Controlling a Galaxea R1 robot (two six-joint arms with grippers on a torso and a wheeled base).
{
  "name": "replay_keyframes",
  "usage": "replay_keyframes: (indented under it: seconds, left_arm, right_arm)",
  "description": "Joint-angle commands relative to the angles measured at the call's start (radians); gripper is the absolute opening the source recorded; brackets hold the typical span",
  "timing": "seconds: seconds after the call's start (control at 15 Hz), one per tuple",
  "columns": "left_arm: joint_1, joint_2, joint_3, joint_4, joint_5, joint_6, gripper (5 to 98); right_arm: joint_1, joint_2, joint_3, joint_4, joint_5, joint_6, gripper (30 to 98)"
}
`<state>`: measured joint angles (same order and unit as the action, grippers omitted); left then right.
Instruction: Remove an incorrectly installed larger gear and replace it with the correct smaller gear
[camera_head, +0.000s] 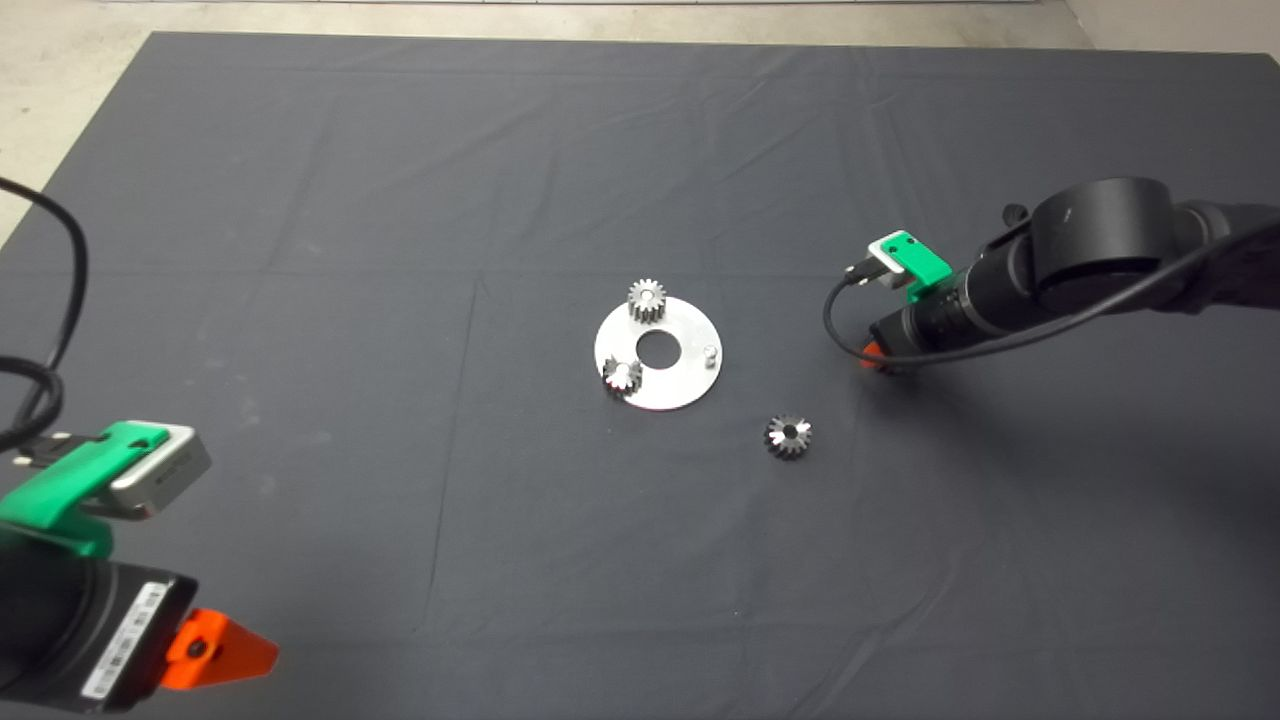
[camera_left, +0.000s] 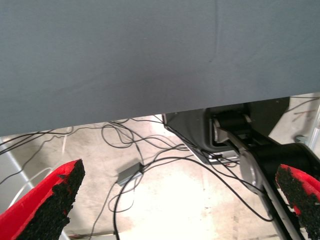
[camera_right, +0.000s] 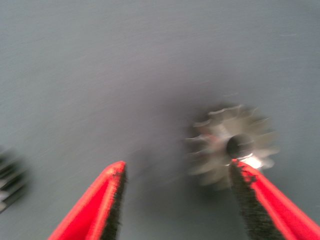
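Note:
The larger gear (camera_right: 232, 147), grey with a centre hole, lies flat on the mat in the right wrist view, blurred. My right gripper (camera_right: 175, 200) is open just above it, and one finger (camera_right: 260, 195) overlaps its edge. In the head view the right gripper (camera_head: 872, 355) hangs low over the mat, right of the plate, and hides this gear. The smaller gear (camera_head: 788, 436), dark-faced with shiny tooth tips, lies on the mat below and right of the plate. It also shows at the edge of the right wrist view (camera_right: 7, 180). My left gripper (camera_head: 225, 650) is parked open at the lower left.
A round silver plate (camera_head: 690, 385) with a centre hole lies mid-mat. It carries two small bright silver gears (camera_head: 647, 299) (camera_head: 622, 375) and a bare peg (camera_head: 710, 352). The left wrist view shows the mat's edge (camera_left: 150, 115), with floor and cables (camera_left: 130, 175) beyond.

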<state>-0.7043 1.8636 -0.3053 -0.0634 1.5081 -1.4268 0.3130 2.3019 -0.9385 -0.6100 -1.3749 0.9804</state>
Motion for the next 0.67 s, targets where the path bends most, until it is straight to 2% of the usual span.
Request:
replay_keyframes:
  seconds: [0.0,0.13,0.2,0.33,0.4,0.6]
  left_arm:
    - [-0.012,0.022,0.017,-0.021,-0.002,0.014,98.2]
    - [-0.012,0.035,0.019,-0.021,-0.002,0.011,98.2]
    - [-0.012,0.035,0.017,-0.019,-0.001,0.013,98.2]
    - [-0.012,0.056,0.016,-0.018,-0.002,0.016,98.2]
    - [-0.012,0.064,0.017,-0.019,-0.002,0.014,98.2]
    - [-0.012,0.064,0.017,-0.019,-0.002,0.016,98.2]
  right_arm:
    - [0.026,-0.015,0.029,-0.017,-0.003,0.009,57.9]
    - [0.054,-0.01,0.109,-0.011,-0.006,0.011,59.3]
    - [0.062,-0.012,0.158,-0.01,-0.006,0.013,62.2]
    - [0.062,-0.005,0.24,-0.01,-0.006,0.041,63.5]
    - [0.061,-0.001,0.261,-0.01,-0.003,0.046,67.6]
    - [0.058,0.08,0.267,-0.014,0.004,0.044,70.5]
